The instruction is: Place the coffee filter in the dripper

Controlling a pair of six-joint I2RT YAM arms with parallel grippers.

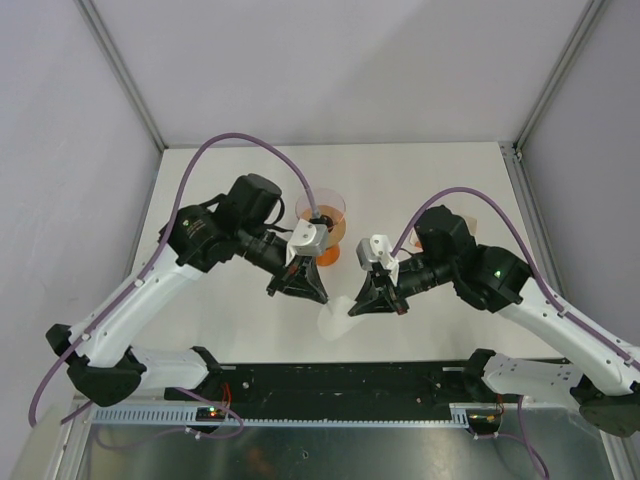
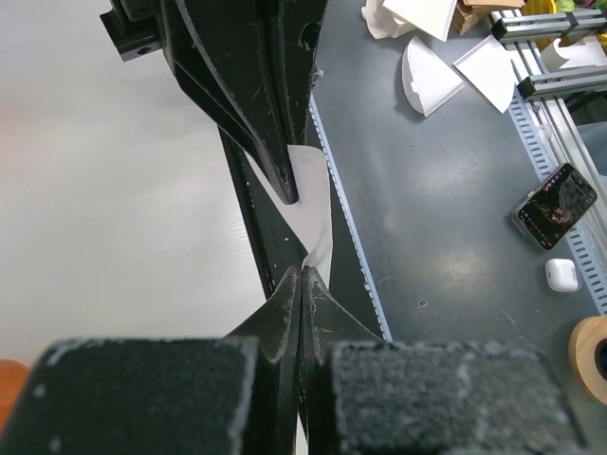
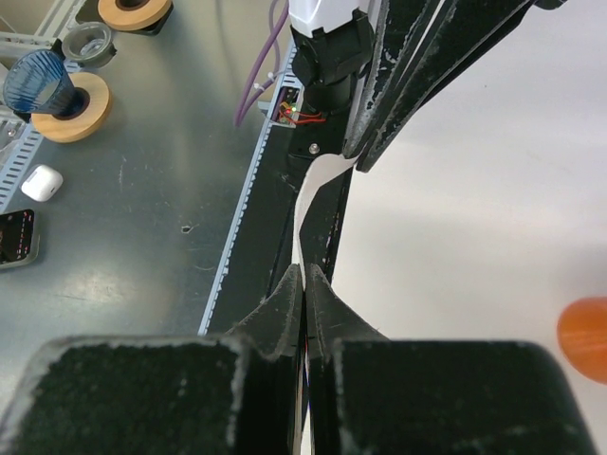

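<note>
Top external view: both arms reach in over the white counter (image 1: 440, 180) & meet near its middle. Left claw (image 1: 322, 297) and right claw (image 1: 354, 310) point at each other, tips near but apart. The coffee filter (image 1: 335, 322) is strung between them, a faint white slip over the near part of the counter. It's clear of the surface.

Both wrist views confirm each claw is clamped tight on an edge of the paper, no gap btwn fingers. From the left wrist the filter looks like a narrow twisted strip, not an open cone.

The dripper (image 1: 322, 208) stands farther back, left of centre. Its rim is partly hidden behind the left wrist & its purple cable (image 1: 245, 136). Smth orange (image 1: 332, 252) sits just nearer than it, can't tell what.

Risks as I see them:
- **Tear or slip:** I'm holding thin paper from two sides, so if one arm moves w/o the other matching, it prob tears or slips out of a claw.
- **Bad seating:** if it goes in flat or twisted, it'll perch across the rim instead of seating.
- **Knocked dripper:** the left wrist is close to the dripper, so swinging that arm back could knock it over.
- **Early release:** letting go w/ one claw too soon lets the paper droop & miss the rim.
</note>
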